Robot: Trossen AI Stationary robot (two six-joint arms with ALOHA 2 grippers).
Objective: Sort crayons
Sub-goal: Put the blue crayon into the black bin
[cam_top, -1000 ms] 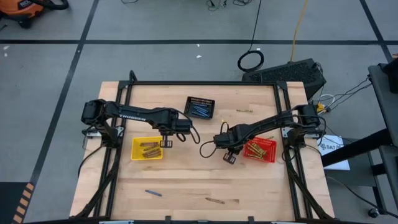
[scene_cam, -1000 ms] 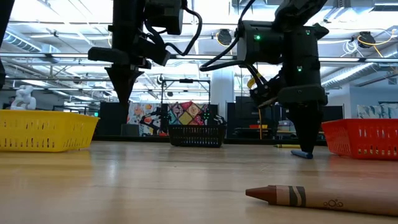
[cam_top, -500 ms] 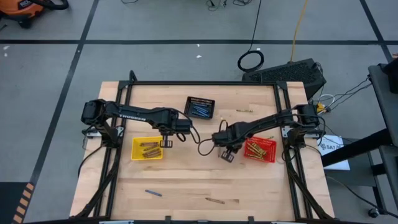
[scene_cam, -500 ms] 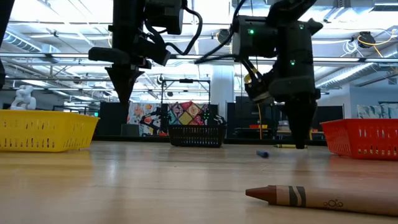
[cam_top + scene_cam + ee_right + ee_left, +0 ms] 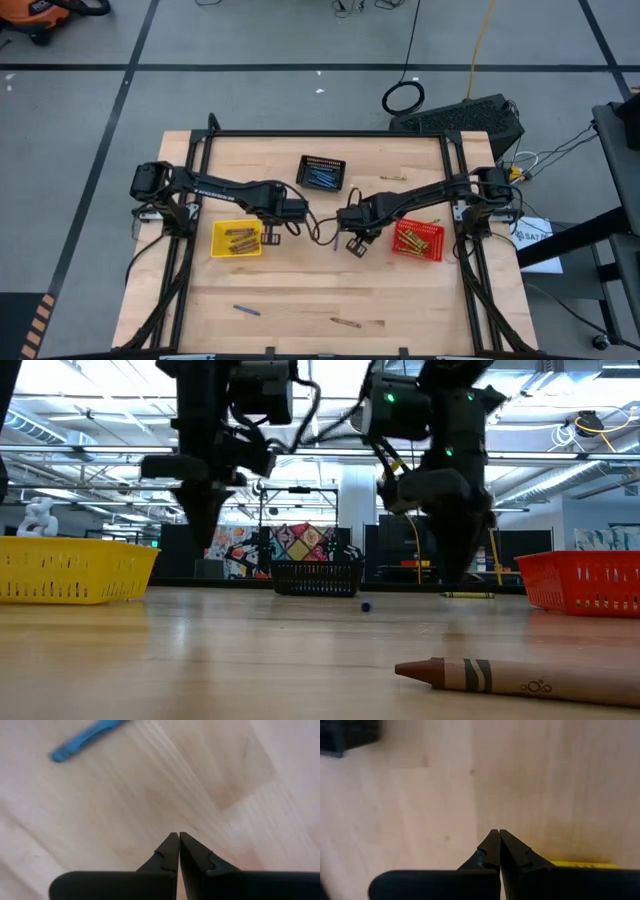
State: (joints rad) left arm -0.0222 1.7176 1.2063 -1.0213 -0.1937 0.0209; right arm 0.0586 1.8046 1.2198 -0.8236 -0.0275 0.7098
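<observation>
Right tool (image 5: 355, 247) shifted left, closed, above table (image 5: 300, 300); blue crayon (image 5: 82, 740) nearby

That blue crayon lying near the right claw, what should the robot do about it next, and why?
Probably open the left gripper and bring it over the blue crayon. Its fingers are shut on nothing, and the crayon lies loose on the table, outside the black basket that holds other blue ones.

Yellow basket (image 5: 237, 238), black basket (image 5: 321, 172), red basket (image 5: 418, 240) on wooden table (image 5: 300, 300).
</observation>
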